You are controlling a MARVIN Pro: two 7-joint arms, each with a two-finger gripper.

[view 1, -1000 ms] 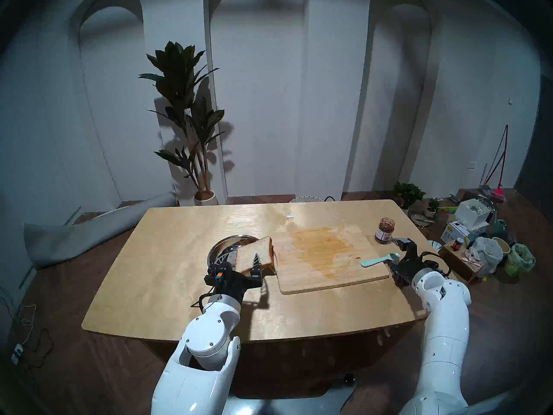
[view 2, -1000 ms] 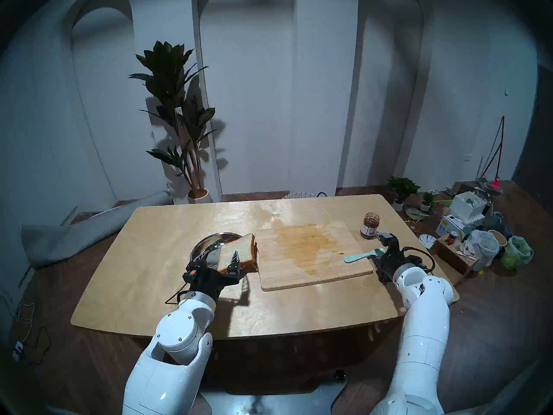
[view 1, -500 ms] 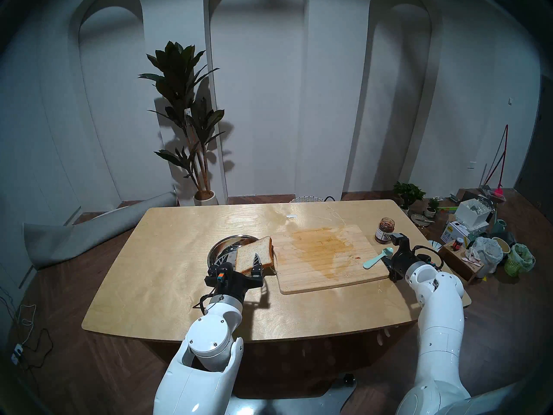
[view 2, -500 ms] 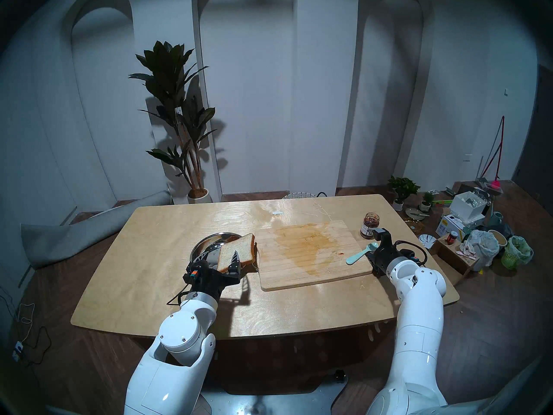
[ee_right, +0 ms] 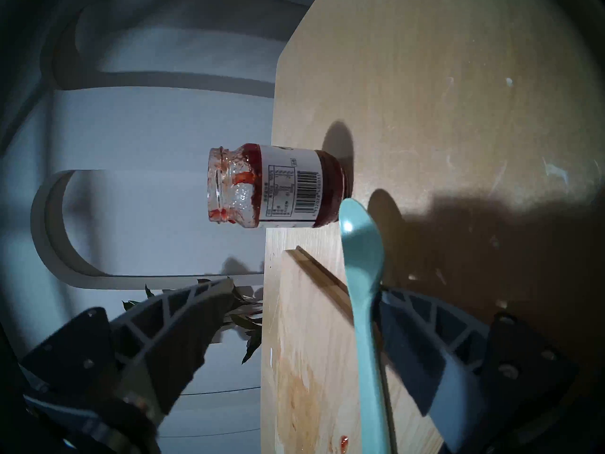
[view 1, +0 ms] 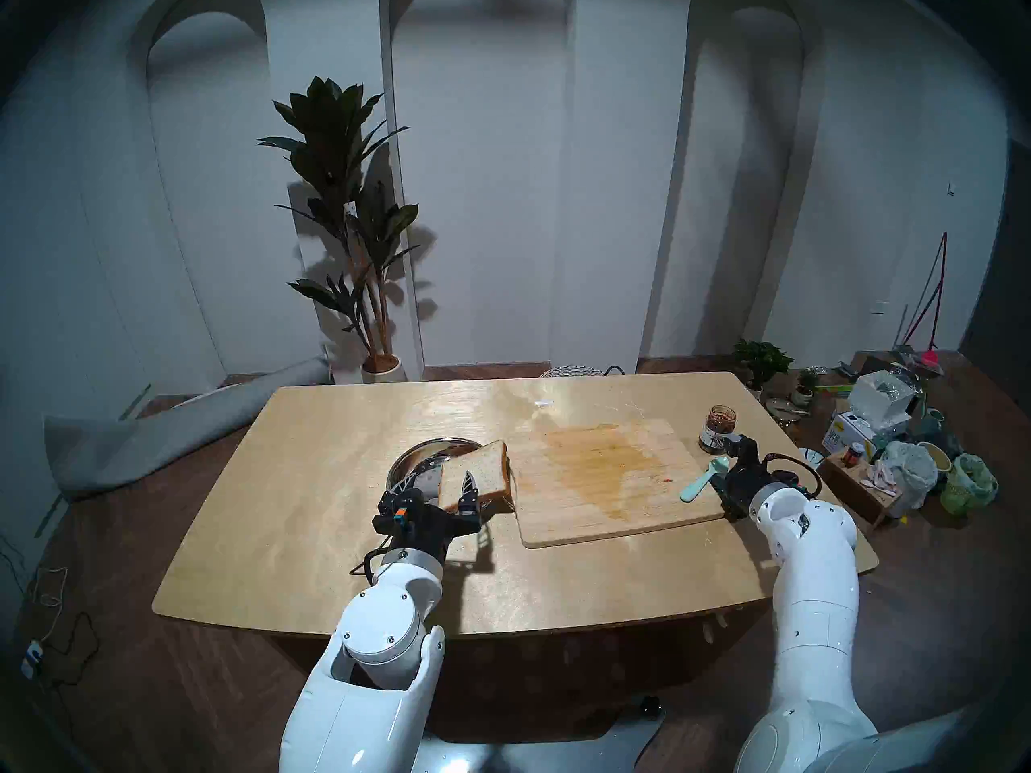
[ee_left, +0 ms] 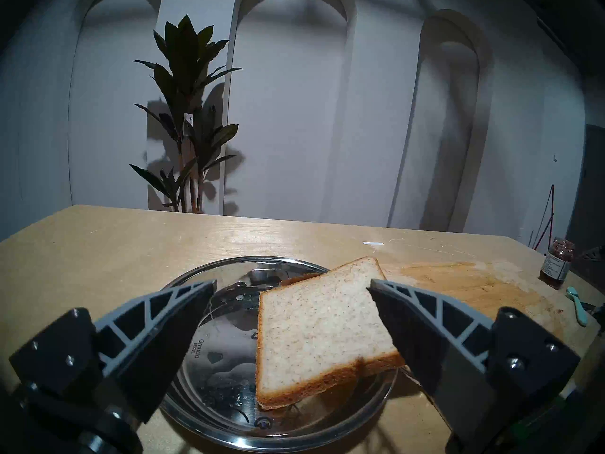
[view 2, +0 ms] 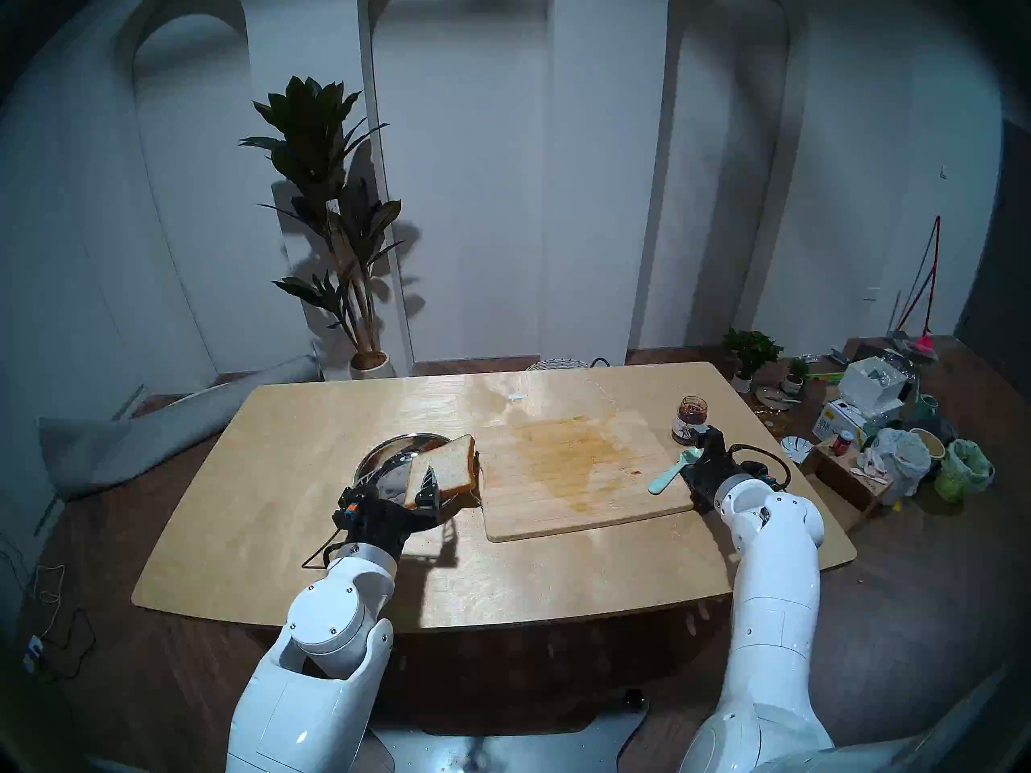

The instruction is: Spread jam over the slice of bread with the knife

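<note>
Currently left gripper (ee_left: pixel 291 288) spread wide around the bread slice (ee_left: pixel 319 325) on the steel plate (ee_left: pixel 226 407); right gripper (ee_right: pixel 302 294) released, mint-green knife (ee_right: pixel 363 279) against one finger, beside the jam jar (ee_right: pixel 275 186).

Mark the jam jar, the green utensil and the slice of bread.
jam jar (ee_right: pixel 288 186), right wrist view, on its pale label.
green utensil (ee_right: pixel 361 243), right wrist view, on its rounded oval end.
slice of bread (ee_left: pixel 320 322), left wrist view, on its pale top face.

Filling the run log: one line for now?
left gripper open, straddling bread | right gripper open beside knife | jam jar lidless
</note>
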